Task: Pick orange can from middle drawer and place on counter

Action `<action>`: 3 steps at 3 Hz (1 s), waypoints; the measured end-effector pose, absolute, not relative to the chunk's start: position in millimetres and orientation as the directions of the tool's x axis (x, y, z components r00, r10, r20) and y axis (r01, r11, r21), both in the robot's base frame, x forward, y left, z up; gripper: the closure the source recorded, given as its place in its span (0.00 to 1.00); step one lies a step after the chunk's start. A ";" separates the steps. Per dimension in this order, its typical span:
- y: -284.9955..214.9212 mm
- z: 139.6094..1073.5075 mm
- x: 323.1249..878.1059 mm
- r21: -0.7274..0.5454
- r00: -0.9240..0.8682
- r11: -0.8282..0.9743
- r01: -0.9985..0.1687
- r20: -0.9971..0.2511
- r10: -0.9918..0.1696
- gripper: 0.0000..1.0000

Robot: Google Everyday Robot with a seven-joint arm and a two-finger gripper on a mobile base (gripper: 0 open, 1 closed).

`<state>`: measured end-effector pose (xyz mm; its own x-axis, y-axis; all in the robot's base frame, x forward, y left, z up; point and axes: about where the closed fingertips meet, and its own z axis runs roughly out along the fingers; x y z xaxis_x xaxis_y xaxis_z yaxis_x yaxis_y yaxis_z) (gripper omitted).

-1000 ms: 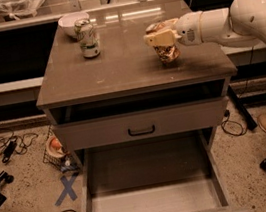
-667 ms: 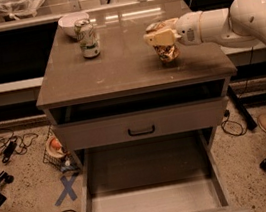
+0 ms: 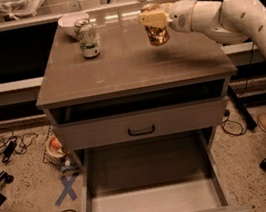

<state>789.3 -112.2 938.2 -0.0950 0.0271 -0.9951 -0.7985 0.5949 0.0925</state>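
My gripper (image 3: pixel 155 19) is shut on the orange can (image 3: pixel 157 34), gripping it near its top, over the back right part of the counter (image 3: pixel 131 65). The can is upright, with its base clear of the counter's surface. My white arm reaches in from the right. The middle drawer (image 3: pixel 90 196) is pulled fully out below the cabinet, and its pale floor is bare.
A taller green-and-white can (image 3: pixel 87 37) and a white bowl (image 3: pixel 71 23) stand at the counter's back left. A closed drawer front with a black handle (image 3: pixel 141 130) sits above the open drawer. Cables, a blue tape X (image 3: pixel 66 189) and a small basket (image 3: pixel 54 150) lie on the floor at left.
My gripper has carried the orange can a little to the left and toward the back of the counter. The drawer and the other can have not moved.
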 end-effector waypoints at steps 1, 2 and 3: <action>-119.6 945.3 817.7 0.096 -0.064 0.655 -0.750 -0.995 0.071 1.00; -129.0 927.5 844.7 0.110 -0.060 0.713 -0.692 -0.994 0.095 1.00; -136.1 899.1 863.9 0.132 -0.066 0.757 -0.640 -0.991 0.116 1.00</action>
